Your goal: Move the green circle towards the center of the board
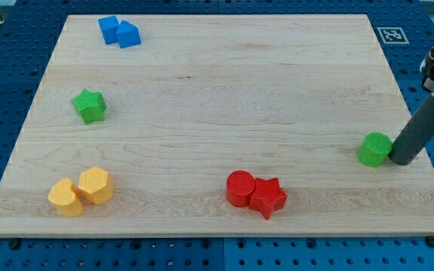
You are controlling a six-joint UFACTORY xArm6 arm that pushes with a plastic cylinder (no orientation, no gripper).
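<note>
The green circle sits near the board's right edge, a little below mid-height. My tip is on the board right beside the circle's right side, touching it or nearly so. The dark rod rises from the tip up and to the right, out of the view.
A green star lies at the left. Two blue blocks sit at the top left. A yellow heart and a yellow hexagon sit at the bottom left. A red circle and a red star touch at the bottom middle.
</note>
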